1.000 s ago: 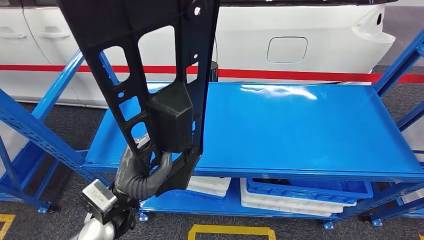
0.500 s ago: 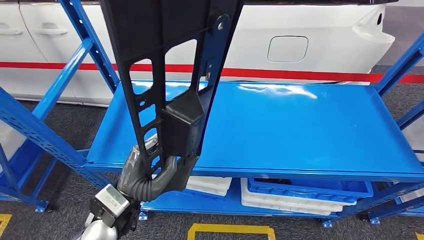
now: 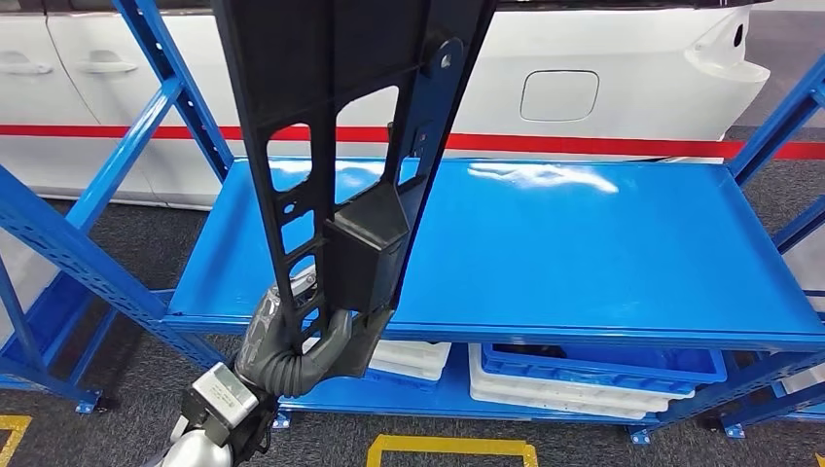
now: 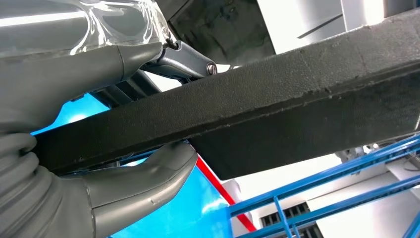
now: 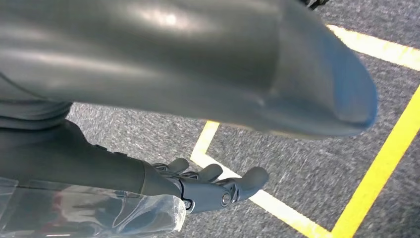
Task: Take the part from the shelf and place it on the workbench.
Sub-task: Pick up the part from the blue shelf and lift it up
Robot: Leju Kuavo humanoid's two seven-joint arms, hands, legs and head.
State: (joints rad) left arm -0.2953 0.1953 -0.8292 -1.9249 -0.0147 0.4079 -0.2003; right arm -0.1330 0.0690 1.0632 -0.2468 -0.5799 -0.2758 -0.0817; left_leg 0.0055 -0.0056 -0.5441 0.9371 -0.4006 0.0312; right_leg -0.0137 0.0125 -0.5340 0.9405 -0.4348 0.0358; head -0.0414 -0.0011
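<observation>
Our left hand (image 3: pixel 292 341) grasps the long black part (image 3: pixel 340 146) by its lower end above the blue shelf (image 3: pixel 584 243). Our right hand (image 5: pixel 208 186) hangs released, fingers loosely curled. We judge the top-heavy part could pivot and slip.

Left robot hand (image 4: pixel 74 163) grips the black part (image 4: pixel 277 104)

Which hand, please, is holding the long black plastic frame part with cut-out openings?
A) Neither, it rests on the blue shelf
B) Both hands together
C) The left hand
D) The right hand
C: the left hand grips the black plastic frame part by its lower end, upright above the blue shelf.
</observation>
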